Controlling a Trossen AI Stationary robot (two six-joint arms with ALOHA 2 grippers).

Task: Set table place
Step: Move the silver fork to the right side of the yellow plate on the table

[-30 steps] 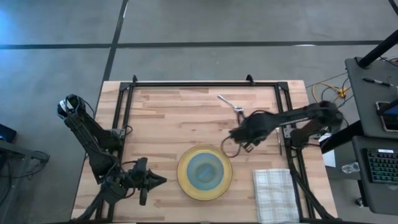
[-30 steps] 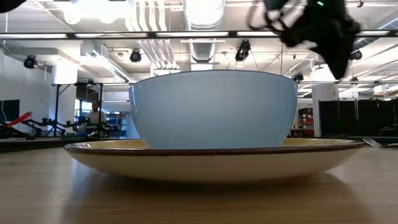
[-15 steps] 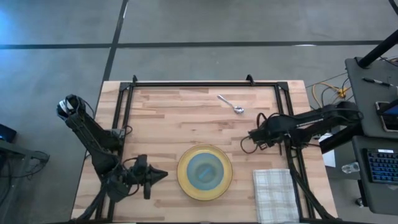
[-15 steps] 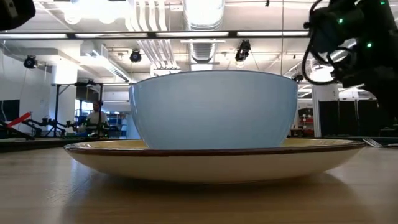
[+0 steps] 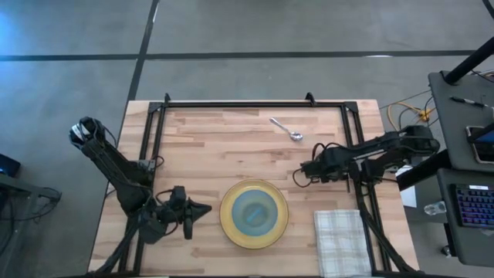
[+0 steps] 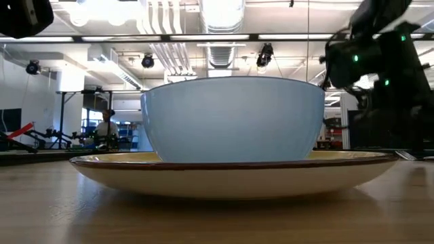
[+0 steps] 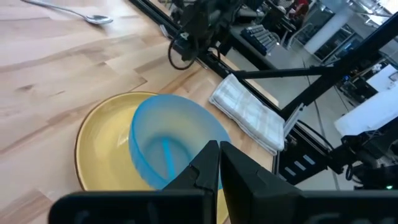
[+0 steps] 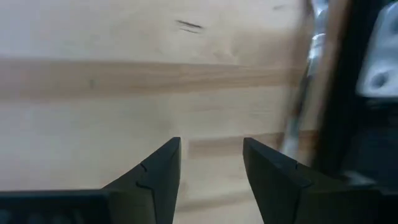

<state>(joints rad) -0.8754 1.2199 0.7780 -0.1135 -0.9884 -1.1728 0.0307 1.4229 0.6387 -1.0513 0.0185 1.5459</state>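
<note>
The yellow plate point(image 5: 228, 224) lies near the table's near edge with the translucent blue bowl point(image 5: 254, 211) standing in it. The silver spoon point(image 5: 286, 129) lies flat toward the far edge. The checked napkin point(image 5: 342, 242) lies flat at the near right corner. A blurred silver utensil point(image 8: 305, 93), probably the fork, lies beside the black frame in the right wrist view. My right gripper point(image 5: 304, 171) hovers open over bare wood right of the plate and touches nothing. My left gripper point(image 5: 207, 208), shut, waits just left of the plate.
The black metal frame point(image 5: 255, 103) runs along the table's edges, with a rail close beside my right arm. Bare wood point(image 5: 208, 147) lies between the spoon and the plate. Beyond the right edge stands a side table with a keyboard point(image 5: 471, 207).
My right gripper has drawn back from beside the plate toward the table's right edge and come lower. My left gripper has crept a little toward the plate. Plate, bowl, spoon and napkin have stayed put.
</note>
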